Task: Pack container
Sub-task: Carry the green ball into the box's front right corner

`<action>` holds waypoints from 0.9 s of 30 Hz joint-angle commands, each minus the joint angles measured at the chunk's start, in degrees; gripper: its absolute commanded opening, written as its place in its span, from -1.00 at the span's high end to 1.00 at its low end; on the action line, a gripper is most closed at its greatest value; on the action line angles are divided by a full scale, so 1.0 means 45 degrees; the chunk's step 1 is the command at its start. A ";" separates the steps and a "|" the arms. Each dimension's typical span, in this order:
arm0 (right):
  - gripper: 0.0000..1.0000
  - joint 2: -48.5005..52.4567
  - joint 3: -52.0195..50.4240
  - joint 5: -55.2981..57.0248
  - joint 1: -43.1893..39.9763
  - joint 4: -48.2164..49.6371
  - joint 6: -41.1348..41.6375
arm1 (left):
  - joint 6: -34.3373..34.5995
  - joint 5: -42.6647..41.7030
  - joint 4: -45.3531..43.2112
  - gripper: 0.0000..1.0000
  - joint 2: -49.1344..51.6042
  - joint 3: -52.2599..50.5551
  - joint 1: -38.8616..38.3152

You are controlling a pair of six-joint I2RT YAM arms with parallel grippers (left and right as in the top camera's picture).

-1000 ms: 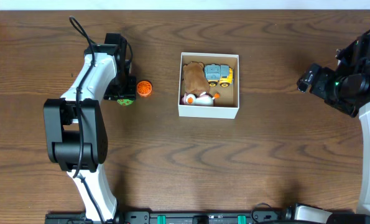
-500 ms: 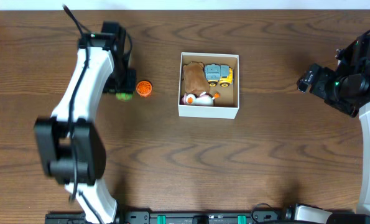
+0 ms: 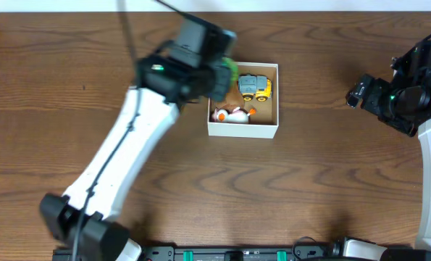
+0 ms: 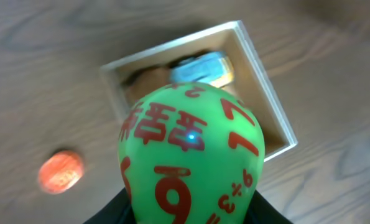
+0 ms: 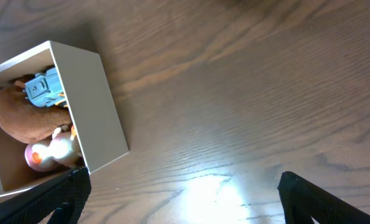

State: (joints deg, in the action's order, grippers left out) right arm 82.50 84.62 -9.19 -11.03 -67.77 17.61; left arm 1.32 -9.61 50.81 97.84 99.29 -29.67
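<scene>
**Green toy hanging over the box, right arm waiting wide**

Starting at the lower left of the left wrist view, a small orange ball (image 4: 60, 172) is lying alone on the dark wood-grain table (image 3: 309, 188), well apart from the box. It is looking dimpled and matte.

Moving right, the left gripper (image 3: 216, 78) is clamping a green toy (image 4: 191, 155). The toy is egg-shaped, smooth and glossy, with red numerals printed on it. The dark fingers (image 4: 110, 214) are pinching its narrow end, and a surface that rounded and slick is likely to squirt out under a hard squeeze.

Just past it, the container (image 3: 243, 130) is sitting at upper centre of the overhead view, with the toy hovering over its upper-left corner. It is a low, square box of white cardboard, tan inside. It is probably very light, so a nudge would likely slide it, and its thin walls would likely buckle under a pinch. The best hold seems to be one wall taken over the rim, near a corner where it is stiffest.

Inside, a fuzzy brown plush (image 5: 20, 118) is filling one side. A hard blue-and-yellow truck (image 3: 255, 87) and a shiny white-and-orange toy (image 3: 229, 114) are sitting beside it, leaving little free floor.

At the far right edge, the right gripper (image 3: 358, 94) is hanging with its jaws spread wide, gripping nothing.
</scene>
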 commanded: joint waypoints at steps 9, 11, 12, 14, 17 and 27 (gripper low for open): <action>-0.99 0.0039 -0.0049 -0.0015 -0.0083 -0.0005 0.0078 | 0.0049 -0.0209 -0.1229 0.53 0.3512 -0.0253 -0.2205; -0.99 0.0039 -0.0049 -0.0015 -0.0083 0.0000 0.0083 | 0.0044 -0.0209 -0.1287 0.54 0.3949 -0.0253 -0.2395; -0.99 0.0039 -0.0049 -0.0015 -0.0083 0.0000 0.0083 | 0.0044 -0.0209 -0.1292 0.53 0.4099 -0.0253 -0.2463; -0.98 0.0039 -0.0049 -0.0015 -0.0083 0.0015 0.0083 | 0.0044 -0.0209 -0.1321 0.53 0.4337 -0.0253 -0.2584; -0.99 0.0039 -0.0049 -0.0015 -0.0083 0.0000 0.0083 | 0.0044 -0.0209 -0.1389 0.41 0.4396 -0.0253 -0.2652; -0.99 0.0039 -0.0049 -0.0015 -0.0083 -0.0015 0.0083 | 0.0049 -0.0189 -0.0631 -0.96 0.3784 0.0466 -0.2584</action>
State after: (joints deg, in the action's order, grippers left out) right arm 82.52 84.62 -9.21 -11.03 -67.88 17.61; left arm 1.65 -10.17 46.48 117.54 98.41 -41.36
